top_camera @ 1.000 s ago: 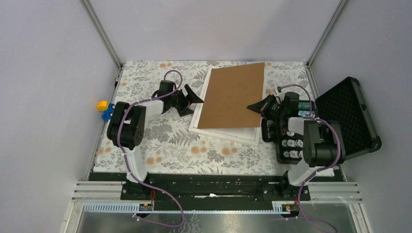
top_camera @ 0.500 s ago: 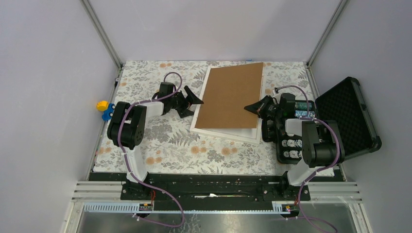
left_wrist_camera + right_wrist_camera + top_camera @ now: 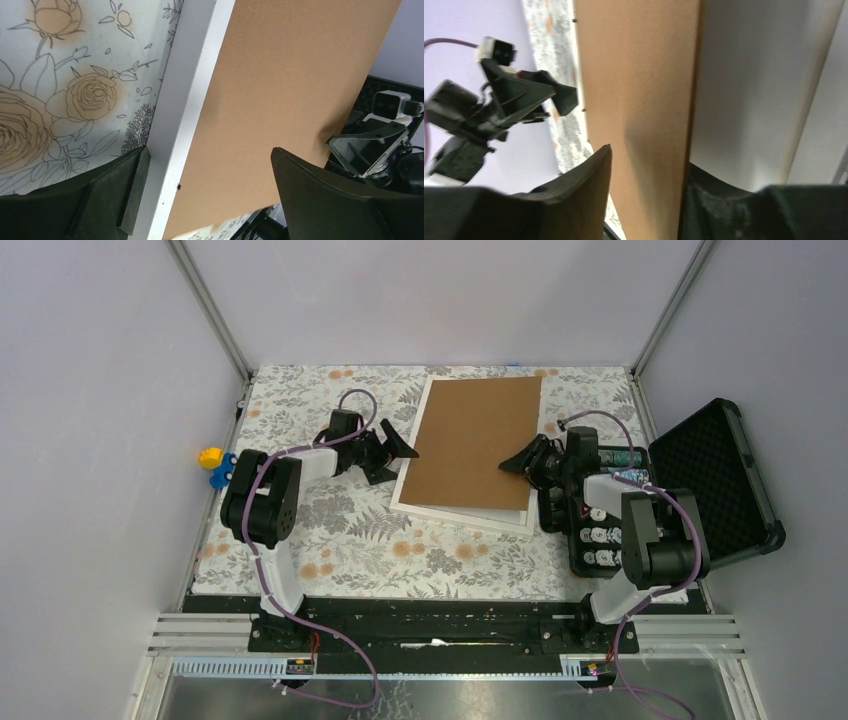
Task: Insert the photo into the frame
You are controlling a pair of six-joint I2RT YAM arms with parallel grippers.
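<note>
A plain brown backing board (image 3: 475,440) lies on the white frame (image 3: 460,512) at the middle back of the table. The photo is hidden. My left gripper (image 3: 398,462) stands open at the frame's left edge, its fingers on either side of the white rim (image 3: 187,110) and the board (image 3: 285,90). In its own view the left gripper (image 3: 210,152) holds nothing. My right gripper (image 3: 515,465) is at the board's right edge. In the right wrist view it (image 3: 649,157) stands open, one finger over the board (image 3: 639,75) and one beside its edge, gaps showing.
An open black case (image 3: 715,475) sits at the right table edge, with a tray of small round items (image 3: 600,535) beside the right arm. A yellow and blue toy (image 3: 213,466) lies past the left edge. Metal posts mark the back corners.
The right gripper went from shut on the brown board to open. The board shifted left and settled squarer on the frame. The left gripper stayed open in place.
</note>
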